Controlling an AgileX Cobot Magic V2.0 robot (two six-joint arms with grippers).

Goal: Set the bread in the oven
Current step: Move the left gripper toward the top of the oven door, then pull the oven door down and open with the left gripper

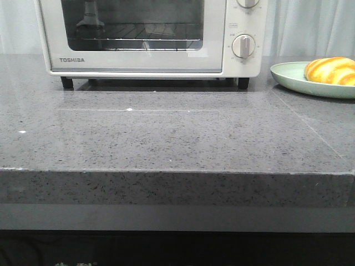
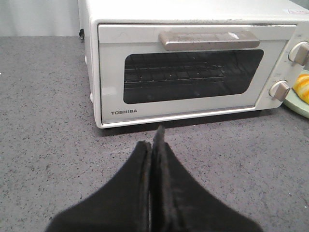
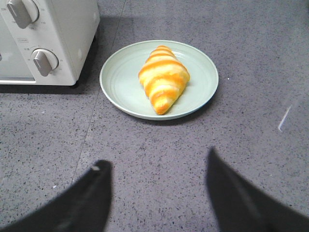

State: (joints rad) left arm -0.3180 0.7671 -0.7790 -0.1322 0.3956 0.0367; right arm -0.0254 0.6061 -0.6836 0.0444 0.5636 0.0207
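Note:
The bread (image 3: 163, 79), a golden-yellow croissant roll with orange-brown stripes, lies on a pale green plate (image 3: 123, 82); it also shows at the front view's right edge (image 1: 331, 70). The cream-white Toshiba oven (image 1: 150, 36) stands at the back with its glass door shut; the left wrist view shows its door and handle (image 2: 208, 40). My left gripper (image 2: 153, 140) is shut and empty, above the counter in front of the oven door. My right gripper (image 3: 157, 164) is open and empty, short of the plate. Neither gripper shows in the front view.
The grey speckled counter (image 1: 177, 138) has its front edge near me. The plate (image 1: 294, 77) sits just right of the oven. The oven's dials (image 3: 44, 61) are on its right side, close to the plate. A pale curtain hangs behind.

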